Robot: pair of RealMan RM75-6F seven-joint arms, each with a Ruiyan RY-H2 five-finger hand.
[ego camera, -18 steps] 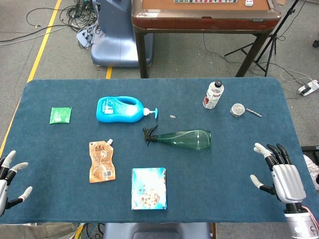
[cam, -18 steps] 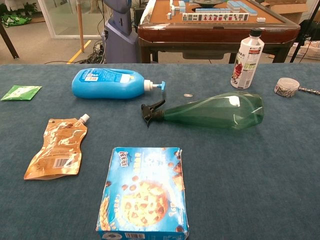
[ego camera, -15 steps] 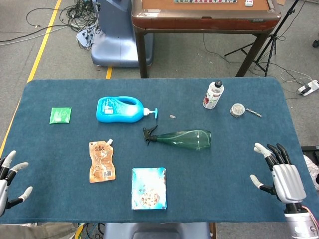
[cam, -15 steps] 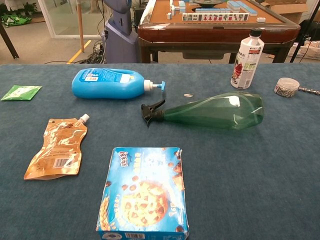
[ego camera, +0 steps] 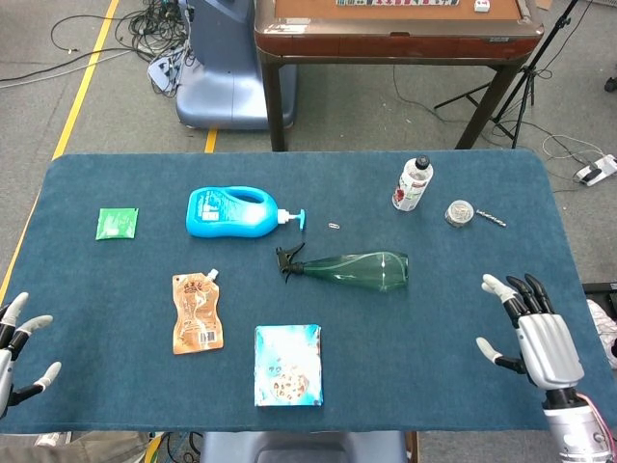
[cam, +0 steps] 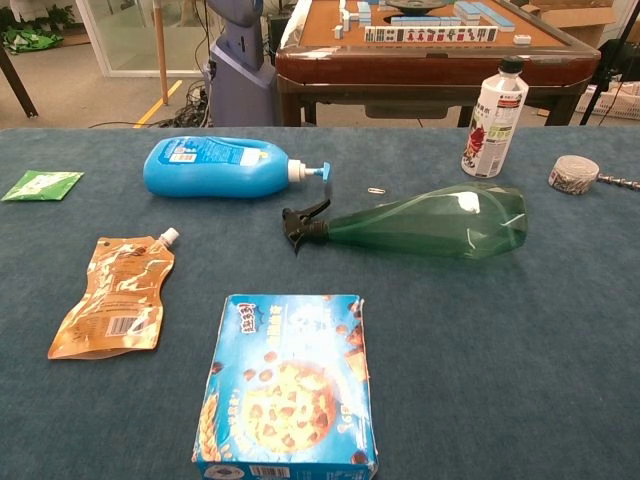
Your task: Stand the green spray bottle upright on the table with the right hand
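The green spray bottle (ego camera: 355,269) (cam: 430,226) lies on its side near the middle of the blue table, black trigger head pointing left. In the head view my right hand (ego camera: 533,330) hovers over the table's front right part, fingers spread and holding nothing, well to the right of the bottle. My left hand (ego camera: 17,345) shows at the front left edge, also spread and empty. Neither hand appears in the chest view.
A blue pump bottle (ego camera: 234,212) lies behind the spray bottle. An orange pouch (ego camera: 197,311) and a cookie box (ego camera: 288,365) lie toward the front. A white bottle (ego camera: 413,183) stands at the back right beside a tape roll (ego camera: 460,213). A green packet (ego camera: 117,223) sits far left.
My right hand has shifted slightly left and forward toward the bottle. Nothing on the table has moved.
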